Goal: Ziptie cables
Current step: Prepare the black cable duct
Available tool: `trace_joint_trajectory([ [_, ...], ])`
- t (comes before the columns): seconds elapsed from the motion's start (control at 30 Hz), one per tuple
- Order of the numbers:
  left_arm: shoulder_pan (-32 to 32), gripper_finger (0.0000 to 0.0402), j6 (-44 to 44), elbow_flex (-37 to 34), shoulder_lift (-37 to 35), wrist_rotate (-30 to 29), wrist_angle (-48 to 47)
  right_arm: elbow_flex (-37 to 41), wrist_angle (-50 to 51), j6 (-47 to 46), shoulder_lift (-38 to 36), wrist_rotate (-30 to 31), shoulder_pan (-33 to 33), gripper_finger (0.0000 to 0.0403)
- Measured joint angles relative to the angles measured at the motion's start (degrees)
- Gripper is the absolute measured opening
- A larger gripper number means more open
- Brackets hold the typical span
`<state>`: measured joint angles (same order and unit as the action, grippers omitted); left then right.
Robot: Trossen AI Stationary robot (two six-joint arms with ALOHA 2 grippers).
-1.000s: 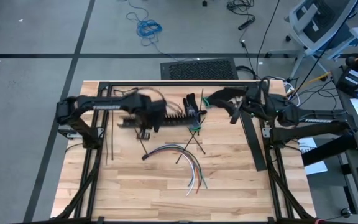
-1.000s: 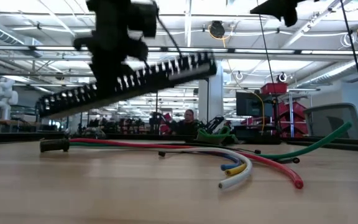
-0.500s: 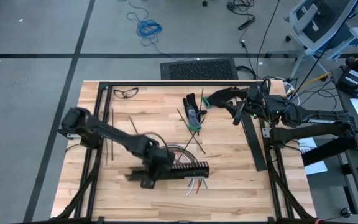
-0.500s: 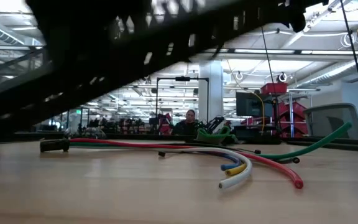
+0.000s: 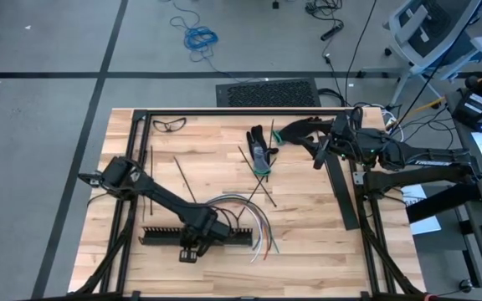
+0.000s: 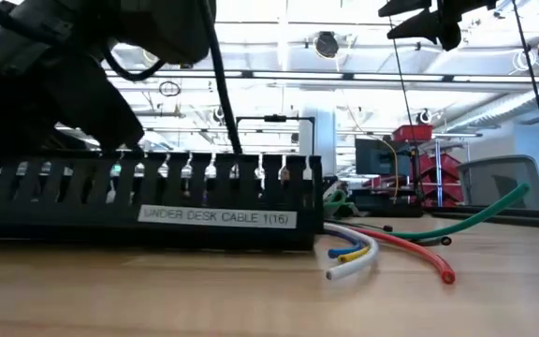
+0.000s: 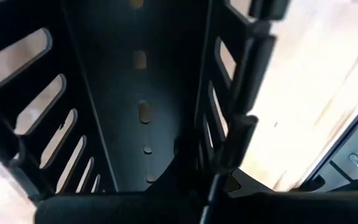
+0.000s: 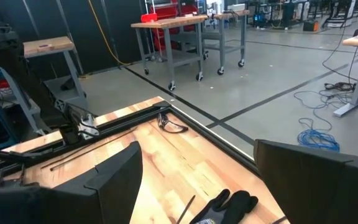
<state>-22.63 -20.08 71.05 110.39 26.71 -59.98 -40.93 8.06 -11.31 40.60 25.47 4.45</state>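
The cables (image 5: 253,219), thin wires in white, red, green, yellow and blue, lie curved on the wooden table (image 5: 308,251); the low view shows their ends (image 6: 363,255). Thin dark zipties (image 5: 183,177) lie scattered farther back. My left gripper (image 5: 197,238) is shut on a long black slotted rail (image 5: 161,235) that lies level by the table's near edge, in front of the cables. In the low view the rail (image 6: 213,217) fills the left half. My right gripper (image 5: 312,144) hangs open high over the far right, holding nothing. My left gripper holds the rail near its middle, coming from above and slanting down. In the left wrist view one slotted side wall (image 7: 219,168) runs down between the fingers, so it seems pinched with one finger inside the channel. The rail lies level, its underside (image 6: 157,243) at the tabletop.
A dark glove (image 5: 262,149) lies at the far middle and safety glasses (image 5: 168,124) at the far left. A long black strip (image 5: 341,192) lies along the right side. Bare wood shows at the near right.
My left gripper has carried the rail from the far middle of the table toward the near edge, then leftward and down. The rail, lifted and tilted before, now lies level at the tabletop in front of the cables. The cables have stayed in place.
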Motion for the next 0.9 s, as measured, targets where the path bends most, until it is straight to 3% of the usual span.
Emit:
trace_joint_trajectory([
  [0.2, 2.12, 0.0000, 4.05, 0.33, -0.01, -3.45, 0.72, 0.00, -0.02, 0.00, 0.00, 0.00, 0.01, 0.0297],
  [0.9, 21.49, 0.0000, 12.44, 0.44, -0.01, -15.40, 7.61, 0.02, -0.07, -1.73, 0.00, -0.02, -0.02, 0.0297],
])
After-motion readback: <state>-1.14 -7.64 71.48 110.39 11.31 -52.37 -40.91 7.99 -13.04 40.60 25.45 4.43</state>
